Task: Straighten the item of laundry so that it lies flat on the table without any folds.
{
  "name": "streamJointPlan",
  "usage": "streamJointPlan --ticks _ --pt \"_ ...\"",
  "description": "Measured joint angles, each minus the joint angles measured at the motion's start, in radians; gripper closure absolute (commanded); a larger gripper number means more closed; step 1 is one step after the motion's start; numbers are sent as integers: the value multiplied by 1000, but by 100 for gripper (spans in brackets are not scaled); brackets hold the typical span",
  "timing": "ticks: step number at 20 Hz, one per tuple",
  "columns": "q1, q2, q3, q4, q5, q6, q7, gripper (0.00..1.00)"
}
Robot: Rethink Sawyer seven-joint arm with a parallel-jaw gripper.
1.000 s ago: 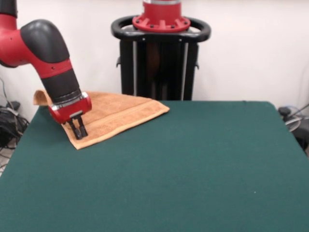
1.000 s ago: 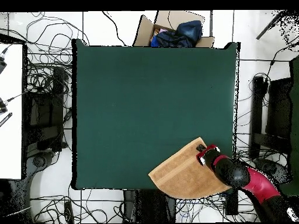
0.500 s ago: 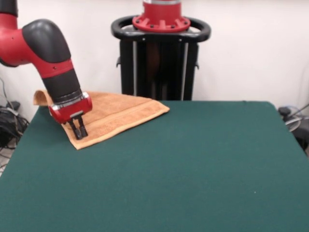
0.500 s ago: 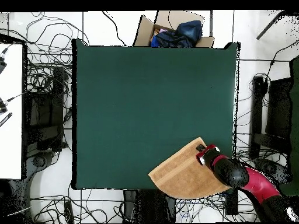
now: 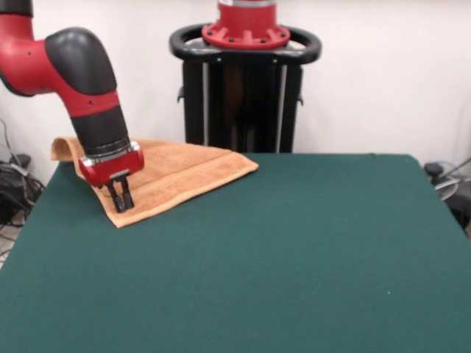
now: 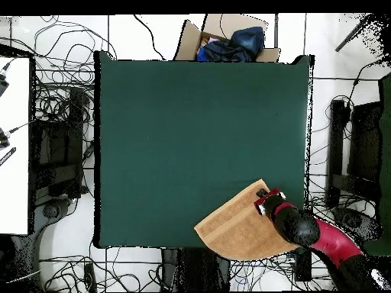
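While folded, towel (image 5: 180, 173) | hand (image 5: 121, 204) pinching its corner

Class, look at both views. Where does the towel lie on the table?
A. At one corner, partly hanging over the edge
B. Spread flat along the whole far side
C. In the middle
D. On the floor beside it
A: the towel sits at a corner of the table, with part past the edge.
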Motion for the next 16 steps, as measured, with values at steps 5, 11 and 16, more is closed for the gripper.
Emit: streamJointPlan --ticks 5,11,16 --pt "106 -28 -109 14 49 -109 14 100" --pt "208 -41 -213 27 67 -234 14 100" --pt "282 -38 -291 34 67 -343 14 100"
